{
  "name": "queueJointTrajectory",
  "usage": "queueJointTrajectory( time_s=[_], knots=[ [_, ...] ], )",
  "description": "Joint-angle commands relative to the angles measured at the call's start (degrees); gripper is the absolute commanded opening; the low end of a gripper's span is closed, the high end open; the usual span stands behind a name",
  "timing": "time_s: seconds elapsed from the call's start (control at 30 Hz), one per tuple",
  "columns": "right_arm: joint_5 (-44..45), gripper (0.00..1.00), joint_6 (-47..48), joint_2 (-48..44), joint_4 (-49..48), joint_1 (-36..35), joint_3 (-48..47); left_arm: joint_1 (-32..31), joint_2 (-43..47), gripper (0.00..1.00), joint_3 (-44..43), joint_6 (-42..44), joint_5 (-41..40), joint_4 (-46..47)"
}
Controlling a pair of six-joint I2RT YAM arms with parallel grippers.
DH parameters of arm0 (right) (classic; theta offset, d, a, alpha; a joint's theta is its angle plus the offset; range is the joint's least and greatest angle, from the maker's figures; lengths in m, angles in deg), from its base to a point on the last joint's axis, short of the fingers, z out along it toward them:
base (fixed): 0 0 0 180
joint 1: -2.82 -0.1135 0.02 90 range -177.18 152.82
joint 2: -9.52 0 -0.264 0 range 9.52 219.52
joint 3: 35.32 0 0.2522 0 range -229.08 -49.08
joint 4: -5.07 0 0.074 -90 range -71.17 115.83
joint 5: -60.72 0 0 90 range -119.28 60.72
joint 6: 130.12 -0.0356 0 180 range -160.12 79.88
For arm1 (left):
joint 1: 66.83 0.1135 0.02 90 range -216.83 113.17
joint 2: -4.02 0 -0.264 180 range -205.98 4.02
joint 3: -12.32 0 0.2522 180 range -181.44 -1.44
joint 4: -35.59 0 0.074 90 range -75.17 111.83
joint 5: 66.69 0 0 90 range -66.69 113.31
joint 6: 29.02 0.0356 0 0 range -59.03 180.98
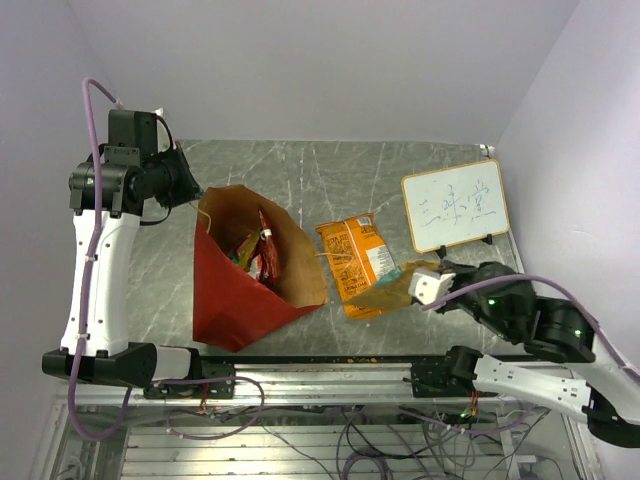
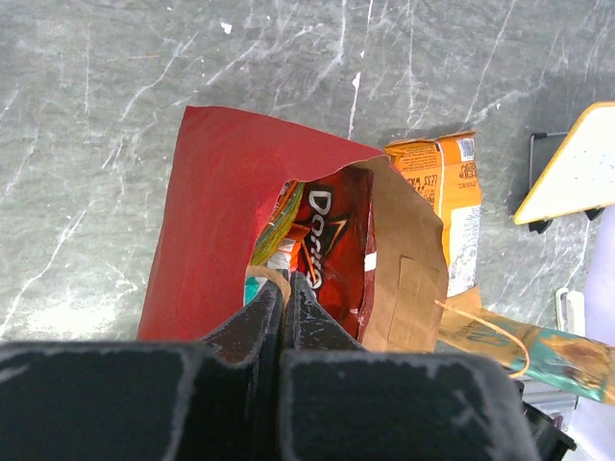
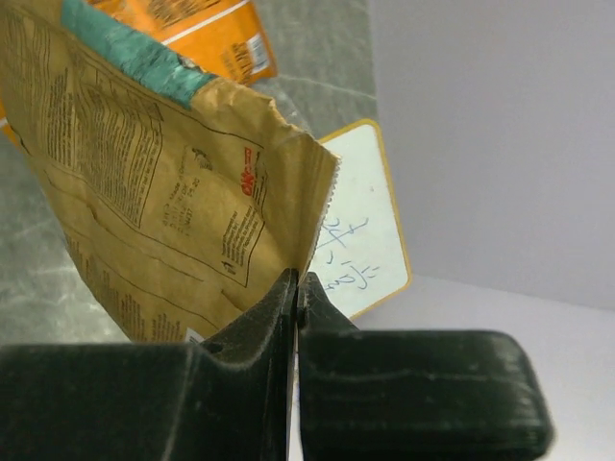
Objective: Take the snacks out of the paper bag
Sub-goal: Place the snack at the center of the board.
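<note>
Right of the red paper bag (image 1: 230,290), our right hand (image 3: 296,283) clamps the tan crinkly packet (image 3: 144,192) by its edge, just beside the orange packet (image 1: 355,255); left hand (image 2: 286,283) pinches the bag's rim.

A small whiteboard (image 1: 455,205) with a pale wooden frame and rounded corners stands tilted back on black feet (image 2: 540,227), with faint blue handwriting across its face. It sits on a grey tabletop (image 1: 300,165) of marbled stone with thin white veins, which spreads out to the left of the whiteboard. Plain pale walls (image 1: 300,60) rise behind the whiteboard and to its right. Well below it, past the tabletop's near edge, a metal rail (image 1: 330,375) runs above tangled cables (image 1: 350,440).
</note>
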Motion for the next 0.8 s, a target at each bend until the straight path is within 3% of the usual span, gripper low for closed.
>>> queueJointTrajectory(
  time_s=[0.0, 0.13, 0.3, 0.57, 0.77],
  knots=[
    [-2.2, 0.00, 7.6, 0.2, -2.7, -0.1, 6.6, -0.4, 0.0, 0.07, -2.5, 0.8, 0.5, 1.1],
    [-4.3, 0.00, 10.8, 3.9, -15.2, -0.1, 12.6, -0.4, 0.0, 0.07, -2.3, 0.8, 1.3, 1.2],
    [-8.9, 0.00, 12.7, 12.1, -22.6, 1.9, 14.8, -0.4, -0.1, 0.07, -2.6, 0.4, 2.2, 1.8],
    [-32.5, 0.00, 22.5, 22.1, -31.1, 22.1, 13.3, -0.4, 0.4, 0.07, -2.8, 0.7, 2.2, 1.9],
    [-40.3, 0.00, 25.7, 33.4, -38.5, 24.8, 11.0, -0.4, 2.4, 0.07, -0.8, 0.4, 1.6, 1.7]
  ],
)
